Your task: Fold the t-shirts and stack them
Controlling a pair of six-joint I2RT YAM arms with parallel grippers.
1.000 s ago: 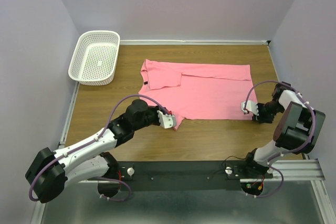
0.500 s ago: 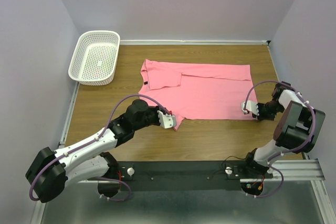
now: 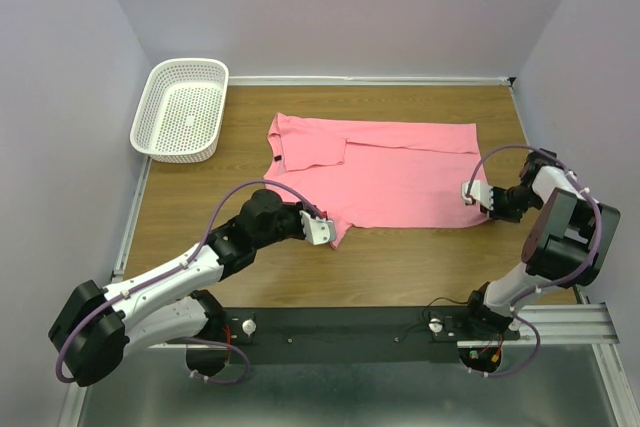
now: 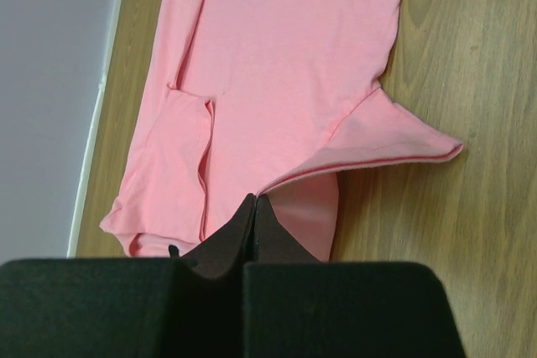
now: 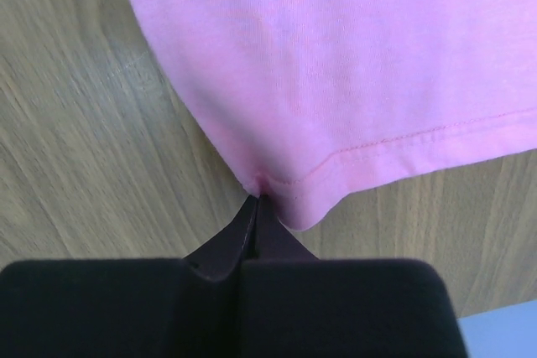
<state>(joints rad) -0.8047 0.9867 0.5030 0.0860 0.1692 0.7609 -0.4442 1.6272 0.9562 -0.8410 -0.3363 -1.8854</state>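
Observation:
A salmon-pink t-shirt (image 3: 400, 172) lies spread on the wooden table, partly folded, with one sleeve turned in at the left. My left gripper (image 3: 322, 231) is shut on the t-shirt's near left corner, which is lifted into a peaked flap (image 4: 394, 136) in the left wrist view. My right gripper (image 3: 474, 195) is shut on the t-shirt's near right corner, and the right wrist view shows the hem (image 5: 394, 144) pinched at the fingertips (image 5: 252, 215).
A white mesh basket (image 3: 181, 109) stands at the back left of the table. Purple walls close the table on three sides. The table's right edge runs close to my right arm.
My right gripper has closed on the t-shirt's near right corner and shifted slightly up the table. The left arm has stayed where it was.

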